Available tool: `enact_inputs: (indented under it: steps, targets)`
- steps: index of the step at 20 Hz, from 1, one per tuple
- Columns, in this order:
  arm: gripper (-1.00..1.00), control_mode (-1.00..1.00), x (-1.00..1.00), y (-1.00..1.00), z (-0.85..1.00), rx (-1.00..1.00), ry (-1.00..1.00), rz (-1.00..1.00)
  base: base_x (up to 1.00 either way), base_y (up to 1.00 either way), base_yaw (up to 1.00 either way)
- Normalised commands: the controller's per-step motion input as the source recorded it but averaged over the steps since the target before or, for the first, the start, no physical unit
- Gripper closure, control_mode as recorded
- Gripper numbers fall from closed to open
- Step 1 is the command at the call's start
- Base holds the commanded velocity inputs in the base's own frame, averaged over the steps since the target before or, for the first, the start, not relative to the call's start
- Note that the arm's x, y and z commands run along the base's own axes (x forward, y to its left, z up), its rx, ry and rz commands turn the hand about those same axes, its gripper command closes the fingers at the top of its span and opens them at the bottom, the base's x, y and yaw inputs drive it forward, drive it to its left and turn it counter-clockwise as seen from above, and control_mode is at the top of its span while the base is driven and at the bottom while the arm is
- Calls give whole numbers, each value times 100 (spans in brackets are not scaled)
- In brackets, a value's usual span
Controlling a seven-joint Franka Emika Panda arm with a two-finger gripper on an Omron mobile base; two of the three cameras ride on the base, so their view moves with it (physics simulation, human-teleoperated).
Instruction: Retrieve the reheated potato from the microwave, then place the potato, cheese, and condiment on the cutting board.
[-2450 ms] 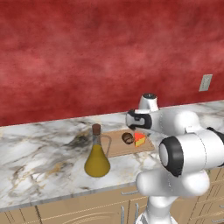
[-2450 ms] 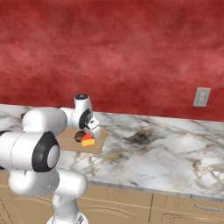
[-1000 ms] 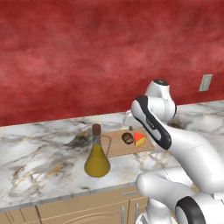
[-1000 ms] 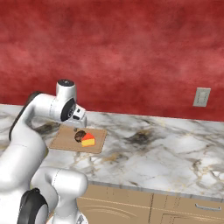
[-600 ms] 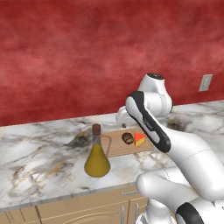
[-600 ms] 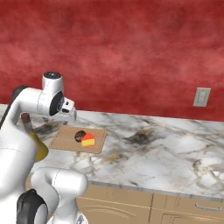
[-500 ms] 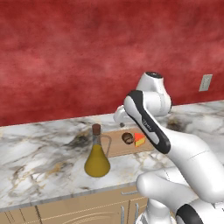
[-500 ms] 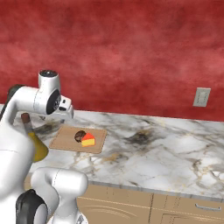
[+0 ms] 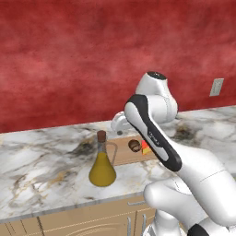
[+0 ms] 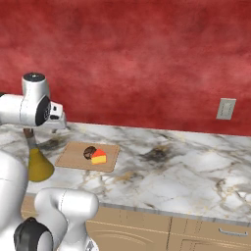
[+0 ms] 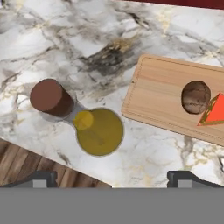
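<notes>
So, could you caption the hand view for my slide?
Open hand above the condiment; potato and cheese on the cutting board.

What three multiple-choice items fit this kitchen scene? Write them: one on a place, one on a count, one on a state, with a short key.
1. Where does the condiment bottle stand?
A. On the marble counter, beside the cutting board
B. On the cutting board
C. In a sink

2. How many items lie on the cutting board?
A. None
B. Two
C. Three

3. How are the gripper's fingers?
A. Shut on the bottle
B. Shut on nothing
C. Spread open, holding nothing

Key:
1 A, its base rests on marble, off the board's edge.
2 B, only the potato and the cheese wedge sit there.
3 C, in the hand view the tips stand wide apart above the bottle, with nothing between them.
</notes>
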Motion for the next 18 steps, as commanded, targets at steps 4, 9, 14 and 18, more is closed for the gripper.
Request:
enact_inputs:
  steps: [4, 9, 14, 18]
  targets:
    - [-100, -100, -47, 22, -6, 0, -5, 12, 0, 0, 0]
    - [-100, -100, -20, 13, -18, 3, -4, 9, 0, 0, 0]
    - [-100, -100, -7, 22, -16, 0, -1, 0, 0, 0, 0]
    - [-100, -100, 0, 29, -18, 0, 0, -11, 0, 0, 0]
